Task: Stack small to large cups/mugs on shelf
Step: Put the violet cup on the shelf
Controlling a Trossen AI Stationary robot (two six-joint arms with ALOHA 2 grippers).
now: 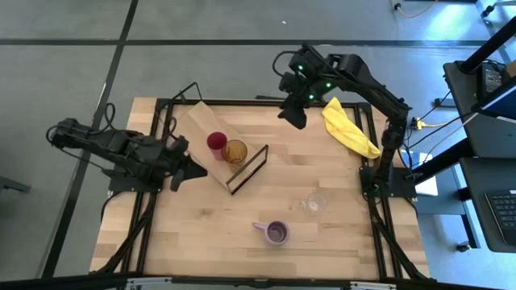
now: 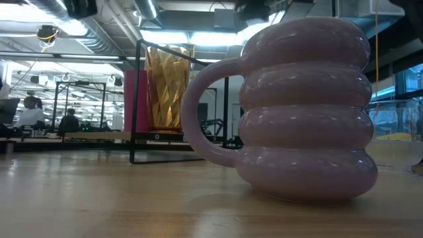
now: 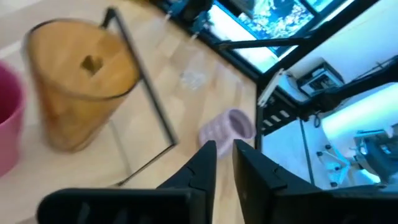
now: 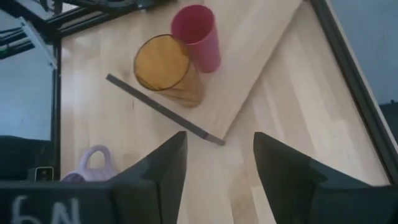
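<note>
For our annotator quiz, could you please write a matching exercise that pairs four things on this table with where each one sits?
Things:
1. amber tumbler
2. purple mug
3. clear glass
4. yellow cloth

Places:
A. on the bare tabletop, nearest its front edge, handle toward the left arm's side
B. on the tabletop at the far corner on the right arm's side
C. on the shelf, next to the red cup, just before the wire frame
D. on the bare tabletop, between the mug and the right arm's base

Pairs: 1-C, 2-A, 3-D, 4-B
</note>
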